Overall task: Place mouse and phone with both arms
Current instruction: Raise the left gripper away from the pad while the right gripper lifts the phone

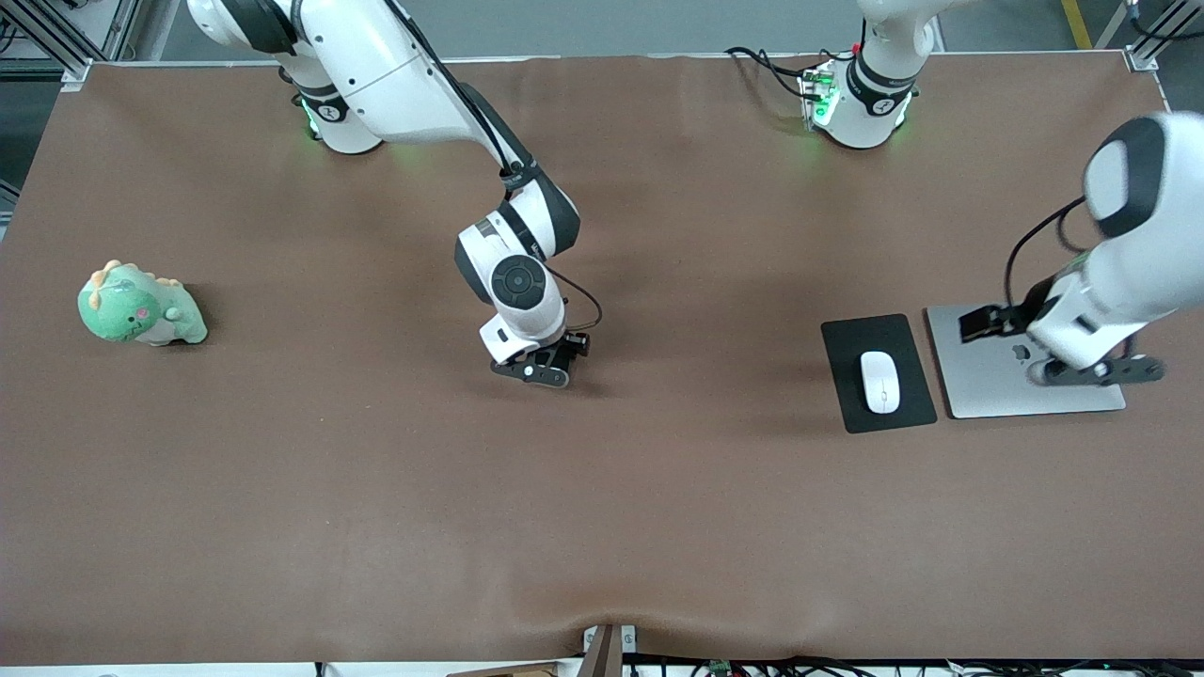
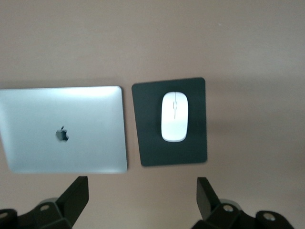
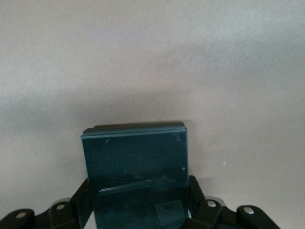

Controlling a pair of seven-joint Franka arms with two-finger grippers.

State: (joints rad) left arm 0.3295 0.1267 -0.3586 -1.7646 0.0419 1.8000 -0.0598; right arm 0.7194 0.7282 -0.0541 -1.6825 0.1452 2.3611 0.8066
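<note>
The white mouse lies on a black mouse pad toward the left arm's end of the table. It also shows in the left wrist view. My left gripper is open and empty above the silver laptop, apart from the mouse; its fingers stand wide apart. My right gripper is low over the middle of the table, shut on the black phone, whose flat glossy face fills the space between the fingers. In the front view the gripper hides the phone.
A closed silver laptop lies beside the mouse pad. A green plush dinosaur sits toward the right arm's end of the table. The brown tabletop is bare between them.
</note>
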